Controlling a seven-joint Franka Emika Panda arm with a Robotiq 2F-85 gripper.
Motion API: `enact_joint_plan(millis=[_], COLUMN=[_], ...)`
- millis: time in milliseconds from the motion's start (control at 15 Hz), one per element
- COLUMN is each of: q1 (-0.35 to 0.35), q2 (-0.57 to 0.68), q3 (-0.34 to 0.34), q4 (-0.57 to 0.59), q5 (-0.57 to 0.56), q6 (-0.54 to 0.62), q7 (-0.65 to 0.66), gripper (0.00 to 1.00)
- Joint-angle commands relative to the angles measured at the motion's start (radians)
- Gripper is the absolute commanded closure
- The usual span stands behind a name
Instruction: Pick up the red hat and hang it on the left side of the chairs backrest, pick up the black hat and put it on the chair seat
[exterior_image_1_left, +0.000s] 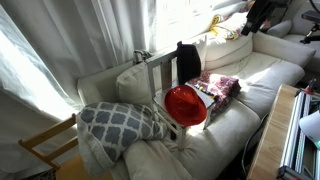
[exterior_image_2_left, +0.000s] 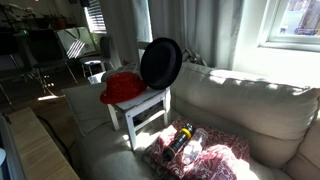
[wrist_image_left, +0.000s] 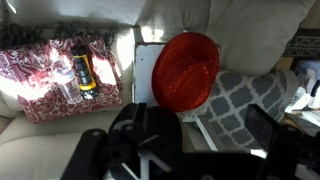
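Neither step done: red hat (wrist_image_left: 186, 68) lay on chair seat (wrist_image_left: 143, 66), black hat (exterior_image_2_left: 160, 62) hung on backrest (exterior_image_1_left: 158, 72); gripper (wrist_image_left: 176, 150) hovered w/ fingers wide, empty, both moves outstanding.

Red hat (wrist_image_left: 186, 70) seen in bright, plain red. Black hat (exterior_image_2_left: 161, 63) shown plain black. Chair seat (exterior_image_2_left: 150, 104) and slatted backrest (exterior_image_1_left: 160, 68) rendered pale grey-white. Sofa (exterior_image_2_left: 245, 100) pictured cream, whitened where sunlit. Cushion (exterior_image_1_left: 118, 122) marked by grey ground with white lattice pattern. Cloth (wrist_image_left: 45, 75) printed dark red with small white figures. Bottle (wrist_image_left: 84, 68) shown clear, transparent. Wooden chair (exterior_image_1_left: 48, 145) noted yellow-brown.
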Motion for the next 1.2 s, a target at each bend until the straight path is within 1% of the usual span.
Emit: enact_joint_plan(millis=[0,67,133,267,667,733,800,867,933,1000,1133], q1=[0.055,0.037,0.052,0.061,0.060,0.083,0.078,0.075,0.090,0.082,0.087], q2=[0.188,0.075,0.114,0.173,0.189,0.199,0.229,0.276,0.306,0.343,0.427], q3=[0.113,0.062,0.088,0.106,0.104,0.090,0.091,0.092,0.079,0.090,0.100], q4=[-0.038,-0.034,-0.043,-0.038,-0.031,-0.030,-0.023,-0.022,-0.018,-0.014,0.001], q5=[0.070,0.028,0.035,0.040,0.042,0.073,0.068,0.071,0.093,0.081,0.093], q6=[0.242,0.128,0.182,0.225,0.230,0.240,0.234,0.256,0.263,0.273,0.314], q7=[0.132,0.075,0.106,0.130,0.130,0.106,0.110,0.119,0.100,0.112,0.131], gripper=[0.00,0.00,0.00,0.00,0.00,0.00,0.00,0.00,0.00,0.00,0.00])
